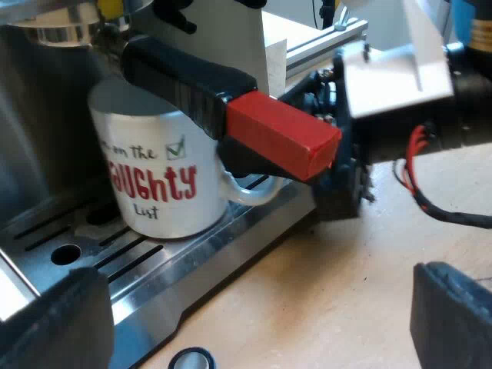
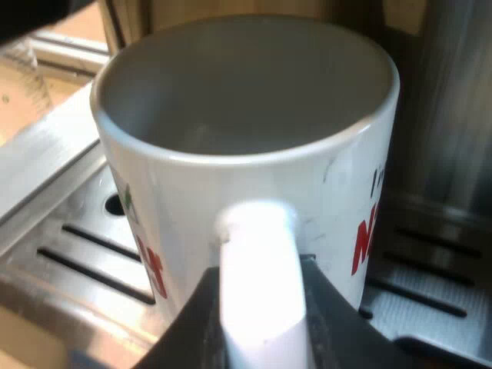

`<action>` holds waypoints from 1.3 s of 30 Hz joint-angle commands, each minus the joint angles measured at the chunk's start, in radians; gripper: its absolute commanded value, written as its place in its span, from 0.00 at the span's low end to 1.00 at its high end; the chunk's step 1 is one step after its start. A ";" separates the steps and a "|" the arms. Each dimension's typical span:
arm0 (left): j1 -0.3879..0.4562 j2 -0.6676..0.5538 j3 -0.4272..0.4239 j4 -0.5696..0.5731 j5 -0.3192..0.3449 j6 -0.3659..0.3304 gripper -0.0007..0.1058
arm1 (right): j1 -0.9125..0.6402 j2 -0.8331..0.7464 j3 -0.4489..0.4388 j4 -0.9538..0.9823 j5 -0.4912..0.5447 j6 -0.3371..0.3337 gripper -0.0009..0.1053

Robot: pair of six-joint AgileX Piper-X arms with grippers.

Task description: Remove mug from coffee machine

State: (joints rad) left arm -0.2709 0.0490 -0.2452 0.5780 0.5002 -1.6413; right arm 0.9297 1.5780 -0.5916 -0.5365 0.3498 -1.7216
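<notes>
On the slotted metal drip tray (image 1: 192, 254) of the espresso machine (image 1: 46, 131), directly beneath the locked-in holder (image 1: 177, 77) and its red end (image 1: 280, 134): white mug (image 1: 157, 181), upright, red and green lettering across its side. Looks empty inside, grey and dry down to the bottom as far as can be seen.

Right gripper (image 2: 261, 323) clenched on the mug handle (image 2: 257, 254), with black fingers (image 2: 188, 330) pressed against each flank of the white loop, close to the mug's wall.

Left gripper (image 1: 257, 307) released, fingers spread wide, hovering over the tabletop (image 1: 346, 292) just beside the tray's edge, grasping nothing.

Handling, as a judgement: most likely glazed ceramic, so stiff and unyielding, fairly light while empty, slick against the gripper's pads, and liable to chip or crack if knocked on steel. Best taken by the handle, near where the loop meets the wall, as gripped now. Should be expected to lean away from the handle once off the tray, since the hold sits to one side of the weight. Very little room overhead: holder's dark handle passes just above the rim. Safer to draw out low and level toward the tabletop before any raising.
</notes>
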 commanded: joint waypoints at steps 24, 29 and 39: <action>-0.005 0.002 0.003 -0.039 0.044 0.002 0.75 | 0.030 -0.317 0.148 0.167 0.055 -0.003 0.01; -0.005 0.002 0.003 -0.039 0.081 0.002 0.75 | 0.030 -0.397 0.148 0.250 0.057 -0.003 0.01; -0.005 0.002 0.003 -0.039 0.120 -0.014 0.75 | 0.030 -0.609 0.148 0.525 0.061 -0.003 0.01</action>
State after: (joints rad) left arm -0.2709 0.0490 -0.2452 0.5519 0.5981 -1.6458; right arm 0.9586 1.0385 -0.4303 -0.0640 0.3998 -1.7196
